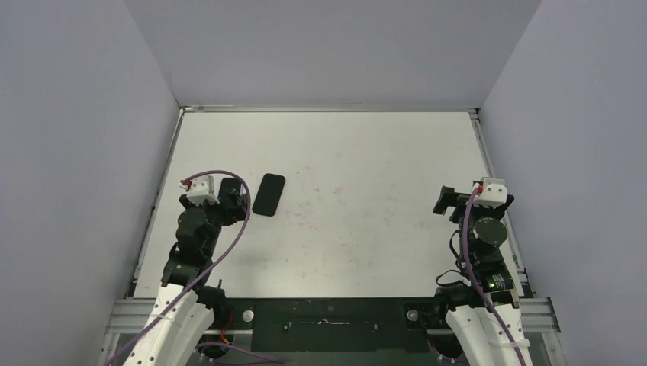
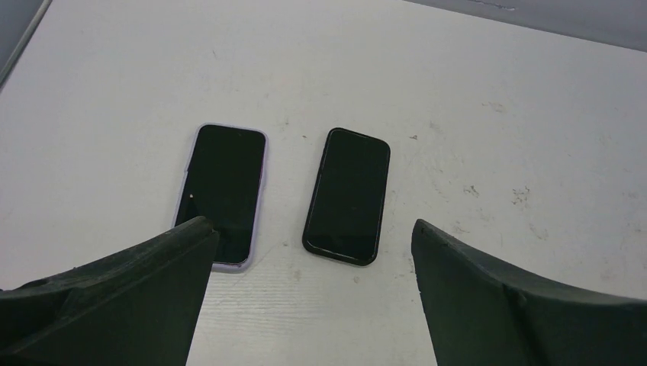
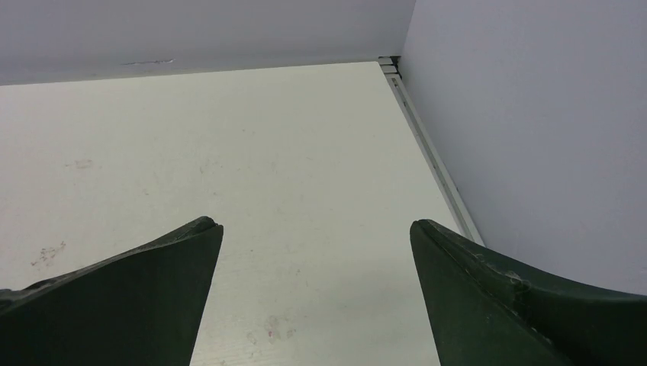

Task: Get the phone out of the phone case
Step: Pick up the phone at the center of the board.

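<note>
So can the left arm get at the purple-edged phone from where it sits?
Probably yes. The left gripper is open just over the purple-edged phone, nothing lies on it, and the black device lies apart beside it.

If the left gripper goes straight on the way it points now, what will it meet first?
Probably the back wall: it points almost level, so it would pass over the black phone-shaped thing, which lies on the table almost midway ahead of the open left gripper. The purple-rimmed one lies off to the side, partly behind one finger. Depth is hard to judge.
</note>
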Controlling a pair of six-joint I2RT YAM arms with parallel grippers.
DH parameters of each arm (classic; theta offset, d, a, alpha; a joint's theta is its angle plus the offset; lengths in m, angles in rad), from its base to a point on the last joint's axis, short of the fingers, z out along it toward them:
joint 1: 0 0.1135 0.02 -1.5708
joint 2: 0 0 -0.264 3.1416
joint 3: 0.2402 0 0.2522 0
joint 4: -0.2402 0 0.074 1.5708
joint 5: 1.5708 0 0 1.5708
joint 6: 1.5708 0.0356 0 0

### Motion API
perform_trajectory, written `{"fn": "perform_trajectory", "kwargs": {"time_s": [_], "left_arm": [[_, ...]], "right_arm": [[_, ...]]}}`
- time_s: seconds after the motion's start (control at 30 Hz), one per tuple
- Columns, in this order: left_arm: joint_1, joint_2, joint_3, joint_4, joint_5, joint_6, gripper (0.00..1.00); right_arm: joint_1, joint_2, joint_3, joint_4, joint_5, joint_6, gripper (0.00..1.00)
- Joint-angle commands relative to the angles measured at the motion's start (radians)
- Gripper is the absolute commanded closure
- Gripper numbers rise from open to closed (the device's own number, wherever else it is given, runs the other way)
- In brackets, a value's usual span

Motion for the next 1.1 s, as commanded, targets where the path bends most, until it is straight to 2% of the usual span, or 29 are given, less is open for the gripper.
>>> {"fn": "perform_trajectory", "kwargs": {"time_s": [0.0, 0.17, 0.4, 0.6, 0.93, 1.07], "left_arm": [[0.007, 0.027, 0.044, 0.068, 0.053, 0.021, 0.03], [0.009, 0.113, 0.073, 0.077, 0.109, -0.004, 0.03], [0.014, 0.415, 0.176, 0.129, 0.258, -0.048, 0.03], [0.016, 0.674, 0.308, 0.121, 0.295, -0.069, 0.03], [0.005, 1.125, 0.753, -0.277, 0.382, 0.136, 0.03], [-0.003, 1.252, 0.889, -0.379, 0.372, 0.159, 0.03]], "right_arm": [[0.006, -0.004, 0.042, 0.027, 0.011, 0.003, 0.00], [0.011, -0.003, 0.028, 0.032, 0.016, 0.009, 0.00], [0.058, 0.028, 0.023, 0.036, 0.010, 0.006, 0.00], [0.085, 0.035, 0.021, 0.039, 0.007, 0.004, 0.00], [0.095, 0.045, 0.025, 0.030, 0.018, 0.006, 0.00], [0.095, 0.049, 0.027, 0.027, 0.020, 0.005, 0.00]]}}
